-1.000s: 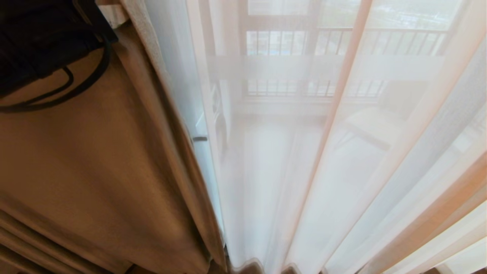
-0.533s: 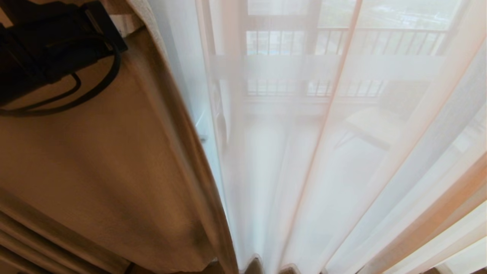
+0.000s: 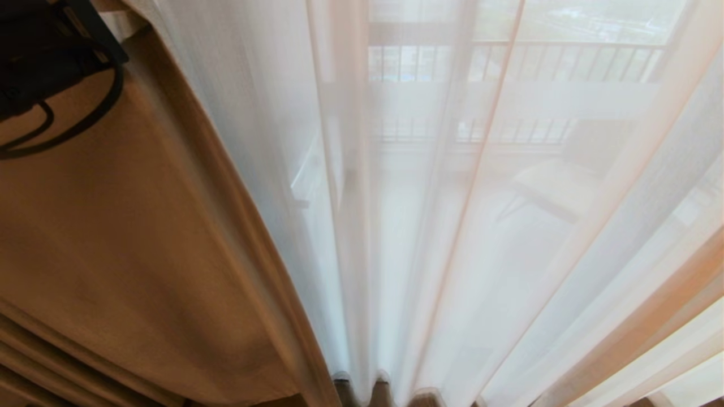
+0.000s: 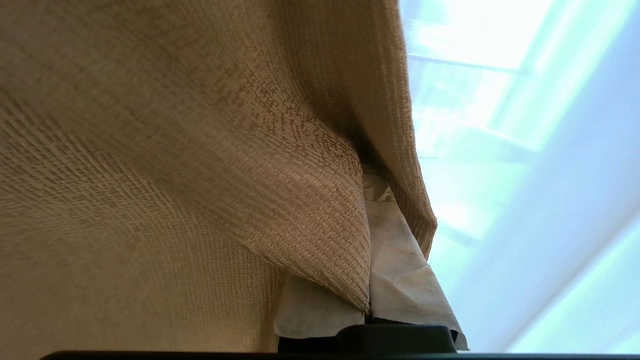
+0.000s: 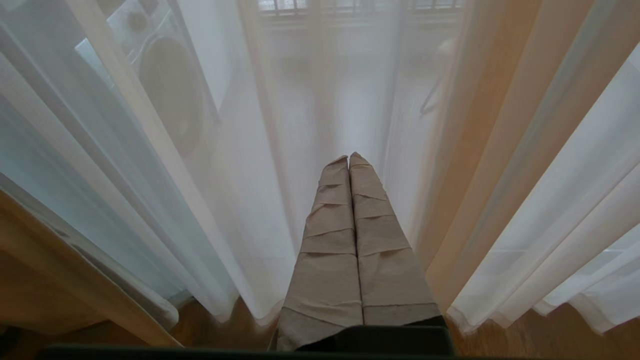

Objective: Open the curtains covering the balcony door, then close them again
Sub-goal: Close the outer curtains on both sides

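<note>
A: Which step, then?

B: Looked like the opening half, w/ the heavy drape (image 3: 141,237) being worked. Couldn't rule out the closing half, tbh.

A: Left claw?

B: Left claw (image 4: 374,190) was clenched on a fold at the heavy drape's edge, w/ woven cloth lapped over the taped fingers (image 4: 400,280). Sat high at the head view's far left, where only the black arm (image 3: 39,51) and its cable showed.

A: Right one?

B: Right claw (image 5: 348,160) was pinched shut on nothing. Pointed nearly level at the sheers, idle.

A: Where was everything?

B: Heavy drape filled the left side, bulging toward the robot. Sheers (image 3: 452,226) covered the middle and right, fully across the balcony door (image 3: 509,99). Door only seen faintly through them: frosted band, railing, a chair (image 3: 554,186) beyond.

A: Orientation?

B: Long axis ran top to floor for both layers, w/ pleats upright. Drape's free edge slanted, top pulled left and foot nearer centre. Flat faces turned to the room.

A: Next move?

B: Prob needed a steady sideways pull along the rail, w/ the grip kept tight so the fold didn't slip. Sheers not yet parted, so would call for a fresh grab at the centre seam, approx. where the folds met.
</note>
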### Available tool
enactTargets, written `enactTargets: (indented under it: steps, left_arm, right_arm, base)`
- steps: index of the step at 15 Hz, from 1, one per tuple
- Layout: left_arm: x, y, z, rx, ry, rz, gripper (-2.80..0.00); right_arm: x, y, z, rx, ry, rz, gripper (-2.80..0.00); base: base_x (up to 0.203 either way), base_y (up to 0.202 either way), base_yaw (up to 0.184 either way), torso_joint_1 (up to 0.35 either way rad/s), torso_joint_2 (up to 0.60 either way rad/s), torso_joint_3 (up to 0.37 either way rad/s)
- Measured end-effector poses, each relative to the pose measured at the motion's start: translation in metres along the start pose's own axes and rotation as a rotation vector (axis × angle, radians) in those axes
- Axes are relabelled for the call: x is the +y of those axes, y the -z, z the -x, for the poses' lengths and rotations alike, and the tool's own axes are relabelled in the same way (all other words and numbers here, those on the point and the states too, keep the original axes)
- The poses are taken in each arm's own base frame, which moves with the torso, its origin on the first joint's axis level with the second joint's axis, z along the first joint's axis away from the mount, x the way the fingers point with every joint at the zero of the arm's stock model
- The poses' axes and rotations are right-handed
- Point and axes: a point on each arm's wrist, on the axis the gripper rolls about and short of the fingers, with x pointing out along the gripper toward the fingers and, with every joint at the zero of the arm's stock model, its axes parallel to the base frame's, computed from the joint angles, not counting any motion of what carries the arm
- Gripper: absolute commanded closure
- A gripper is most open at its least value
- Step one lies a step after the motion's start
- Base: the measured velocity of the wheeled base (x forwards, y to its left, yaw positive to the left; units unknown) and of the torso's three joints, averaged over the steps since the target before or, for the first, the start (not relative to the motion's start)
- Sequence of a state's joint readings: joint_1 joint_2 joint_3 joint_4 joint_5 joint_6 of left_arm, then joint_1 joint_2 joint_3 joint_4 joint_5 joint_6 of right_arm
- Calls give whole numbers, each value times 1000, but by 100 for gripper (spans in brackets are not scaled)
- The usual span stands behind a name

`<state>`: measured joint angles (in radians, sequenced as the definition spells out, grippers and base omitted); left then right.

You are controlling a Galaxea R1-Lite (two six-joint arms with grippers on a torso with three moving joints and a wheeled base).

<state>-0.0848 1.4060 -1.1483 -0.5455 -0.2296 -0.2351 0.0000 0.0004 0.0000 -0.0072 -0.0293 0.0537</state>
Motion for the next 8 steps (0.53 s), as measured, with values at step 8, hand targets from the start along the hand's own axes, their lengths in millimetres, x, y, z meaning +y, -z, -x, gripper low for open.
enactTargets:
  steps: [8]
  left_arm:
    - [33,-7,8,-21,-139,-40,0]
  right_arm:
    - [0,0,0,0,0,0,0]
  base:
    - [0,0,0,0,0,0]
